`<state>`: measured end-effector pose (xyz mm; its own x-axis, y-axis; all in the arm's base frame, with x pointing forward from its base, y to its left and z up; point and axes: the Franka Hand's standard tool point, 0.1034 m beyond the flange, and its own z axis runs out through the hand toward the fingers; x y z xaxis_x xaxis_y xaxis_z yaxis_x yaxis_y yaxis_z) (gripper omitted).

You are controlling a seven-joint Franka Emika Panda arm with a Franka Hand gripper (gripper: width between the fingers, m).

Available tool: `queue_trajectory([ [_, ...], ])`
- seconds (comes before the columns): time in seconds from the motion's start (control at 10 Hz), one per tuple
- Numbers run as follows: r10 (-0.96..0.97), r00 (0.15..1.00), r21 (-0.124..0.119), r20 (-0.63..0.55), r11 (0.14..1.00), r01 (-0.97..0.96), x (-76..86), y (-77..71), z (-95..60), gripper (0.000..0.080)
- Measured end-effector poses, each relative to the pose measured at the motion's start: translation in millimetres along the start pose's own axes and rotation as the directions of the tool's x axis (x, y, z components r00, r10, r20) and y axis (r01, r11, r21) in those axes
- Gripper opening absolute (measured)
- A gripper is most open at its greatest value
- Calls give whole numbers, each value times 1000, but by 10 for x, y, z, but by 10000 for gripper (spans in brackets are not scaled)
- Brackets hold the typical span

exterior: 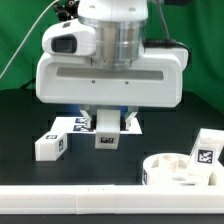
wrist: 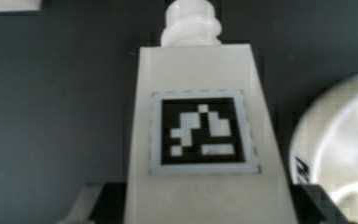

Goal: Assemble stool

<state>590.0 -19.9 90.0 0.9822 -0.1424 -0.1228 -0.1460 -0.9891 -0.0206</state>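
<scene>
Looking across the black table, I see the arm's broad white gripper hanging low over the middle of the work area. Its jaws are closed narrowly on one of the stool's short white legs, one jaw pressing each side of the block. That leg shows a black-and-white tag face toward the exterior camera. I cannot tell whether its lower end rests on the table or hangs just clear. The wrist view looks straight down the same leg: a long white block with a square tag on its flat face and a knobbly white peg sticking out of the far end. The curved edge of the round seat sits just beside it, not touching. In the exterior view, the seat lies flat on the table toward the exterior view's right, rim up, well apart from the gripper. Another tagged leg stands tilted at the seat's far side, though I cannot make out whether the two touch. A further leg lies on its side on the table toward the exterior view's left, near the gripper but apart from it. Behind the jaws, partly hidden, the flat marker board lies on the table. A long white rail runs across the near edge, and a green backdrop hangs behind it all.
</scene>
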Motion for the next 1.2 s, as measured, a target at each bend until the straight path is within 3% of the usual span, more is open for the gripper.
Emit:
queue_trajectory([
  [0.2, 1, 991, 17, -135, 1000, 1, 141, -115, -184, 338],
  [0.3, -8, 980, 12, -200, 1000, 11, 135, -161, -193, 338],
  [0.7, -22, 883, -31, -469, 999, 9, 213, -88, -175, 338],
  [1.0, -49, 771, -47, -635, 999, 24, 303, -207, -363, 338],
  [1.2, -53, 764, -48, -643, 998, 30, 285, -254, -355, 338],
])
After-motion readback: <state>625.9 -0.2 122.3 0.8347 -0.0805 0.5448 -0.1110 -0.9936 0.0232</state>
